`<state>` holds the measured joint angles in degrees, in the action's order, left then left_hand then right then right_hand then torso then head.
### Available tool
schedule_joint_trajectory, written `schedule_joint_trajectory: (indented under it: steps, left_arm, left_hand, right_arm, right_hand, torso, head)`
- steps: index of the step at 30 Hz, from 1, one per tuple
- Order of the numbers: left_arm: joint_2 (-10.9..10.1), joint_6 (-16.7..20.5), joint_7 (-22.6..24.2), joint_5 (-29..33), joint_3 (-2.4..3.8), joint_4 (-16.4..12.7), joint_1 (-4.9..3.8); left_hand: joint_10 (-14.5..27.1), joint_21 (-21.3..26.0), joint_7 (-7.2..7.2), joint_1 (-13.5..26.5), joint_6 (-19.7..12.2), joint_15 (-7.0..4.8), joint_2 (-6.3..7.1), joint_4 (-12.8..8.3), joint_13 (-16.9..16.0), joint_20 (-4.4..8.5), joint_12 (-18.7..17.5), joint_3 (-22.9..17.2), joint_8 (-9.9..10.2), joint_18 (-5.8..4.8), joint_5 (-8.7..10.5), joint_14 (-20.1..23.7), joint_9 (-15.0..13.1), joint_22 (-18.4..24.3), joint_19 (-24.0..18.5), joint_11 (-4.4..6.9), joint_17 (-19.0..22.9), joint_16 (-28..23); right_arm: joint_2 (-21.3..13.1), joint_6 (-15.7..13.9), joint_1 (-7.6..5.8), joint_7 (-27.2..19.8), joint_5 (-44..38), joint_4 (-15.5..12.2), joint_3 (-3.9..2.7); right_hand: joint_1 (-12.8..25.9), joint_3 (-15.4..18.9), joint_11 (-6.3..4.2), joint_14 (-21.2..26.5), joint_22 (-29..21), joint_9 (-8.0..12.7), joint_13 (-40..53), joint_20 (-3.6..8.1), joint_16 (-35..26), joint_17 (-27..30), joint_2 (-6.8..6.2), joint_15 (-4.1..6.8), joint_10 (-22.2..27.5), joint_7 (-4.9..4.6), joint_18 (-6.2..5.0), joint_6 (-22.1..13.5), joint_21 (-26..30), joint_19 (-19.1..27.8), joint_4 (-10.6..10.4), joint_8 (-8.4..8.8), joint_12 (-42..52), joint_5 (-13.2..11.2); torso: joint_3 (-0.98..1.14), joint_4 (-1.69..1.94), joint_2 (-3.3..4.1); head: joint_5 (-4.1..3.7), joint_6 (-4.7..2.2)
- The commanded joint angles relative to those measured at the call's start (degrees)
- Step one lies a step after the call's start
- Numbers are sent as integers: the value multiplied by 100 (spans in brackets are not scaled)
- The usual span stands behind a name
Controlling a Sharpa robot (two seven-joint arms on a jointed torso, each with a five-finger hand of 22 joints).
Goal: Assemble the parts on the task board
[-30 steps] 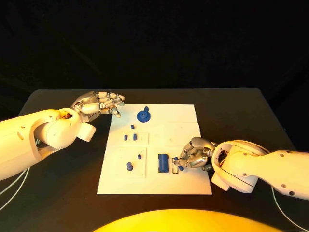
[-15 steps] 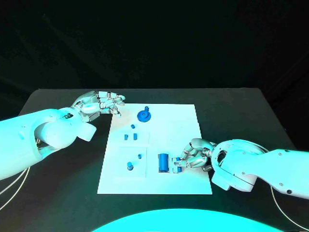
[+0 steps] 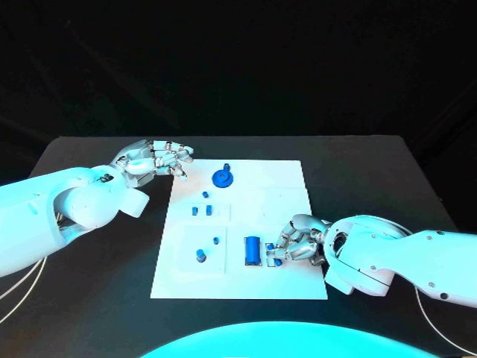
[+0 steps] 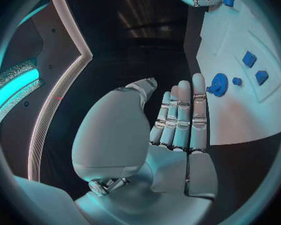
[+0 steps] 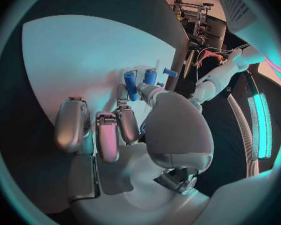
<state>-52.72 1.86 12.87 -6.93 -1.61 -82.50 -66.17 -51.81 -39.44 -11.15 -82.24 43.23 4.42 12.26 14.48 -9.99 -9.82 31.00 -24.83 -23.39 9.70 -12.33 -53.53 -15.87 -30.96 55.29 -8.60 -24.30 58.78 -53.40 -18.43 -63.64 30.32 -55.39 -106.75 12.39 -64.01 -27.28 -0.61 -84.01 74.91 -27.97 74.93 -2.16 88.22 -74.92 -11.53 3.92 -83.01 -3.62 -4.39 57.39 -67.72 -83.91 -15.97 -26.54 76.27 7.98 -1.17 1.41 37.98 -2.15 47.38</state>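
Observation:
The white task board (image 3: 282,183) lies in the middle of the black table. On it are a round blue part (image 3: 224,177), several small blue pieces (image 3: 202,210) and a blue cylinder (image 3: 253,250). My right hand (image 3: 299,242) is low over the board's near right area, its fingertips curled onto a small blue part (image 3: 270,254) just right of the cylinder. The right wrist view shows the thumb (image 5: 154,96) beside the cylinder (image 5: 129,84). My left hand (image 3: 153,159) hovers off the board's far left corner with nothing in it, its fingers (image 4: 180,115) straight in the left wrist view.
Bare black table surrounds the board on all sides. Two more small blue pieces (image 3: 201,256) stand in the board's near left panel. The left wrist view shows the round part (image 4: 218,84) on the board beyond my fingers.
My right hand has crept a little to the left and farther onto the board, staying on the small blue part. The left hand has stayed where it was.

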Motion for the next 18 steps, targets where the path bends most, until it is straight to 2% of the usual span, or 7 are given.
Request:
schedule_joint_trajectory:
  steps: [1,6,12,18]
  left_arm:
    - [4,-103,-22,57,4,-10,-3]
    - [3,-127,-60,76,4,-5,-3]
    - [3,-140,-80,81,4,-4,-3]
    - [1,-140,-91,81,4,-1,-3]
  left_hand:
    - [52,37,-166,-48,-34,15,11,37,8,3,25,10,-36,78,-7,1,9,5,27,-2,9,29]
    - [54,41,-167,-41,-36,16,12,46,9,3,26,15,-37,77,-6,2,10,7,28,-3,10,29]
    - [54,41,-167,-41,-36,16,12,46,9,3,26,15,-37,77,-6,2,10,7,28,-3,10,29]
    - [58,45,-168,-34,-39,18,12,57,11,2,26,21,-39,77,-5,2,12,10,30,-5,11,30]
  right_arm:
    - [7,117,12,-71,-2,-39,2]
    - [-1,117,14,-74,0,-56,2]
    - [-10,92,16,-80,-2,-55,2]
    - [-23,86,17,-91,-3,-73,2]
  right_hand:
    - [90,63,39,-515,1005,-1,324,-9,15,-1100,5,-5,2,-48,63,-7,21,-97,-9,20,16,-35]
    - [188,173,41,-515,1006,-7,332,-12,15,-1100,-14,-7,-1,-50,63,-7,19,-97,-36,21,23,-39]
    - [379,478,31,-515,1004,-26,340,-8,15,-1100,-50,1,-1,-36,61,-3,26,-95,-55,14,27,-53]
    - [551,739,21,-514,1005,-41,348,0,14,-1098,1,9,-3,-23,62,-3,23,-96,-72,11,31,-54]
  torso:
    - [-2,-2,-3]
    - [0,-1,-2]
    - [-3,-1,-2]
    - [-3,3,-2]
  head:
    - [15,2]
    - [20,1]
    - [19,-10]
    - [14,-20]
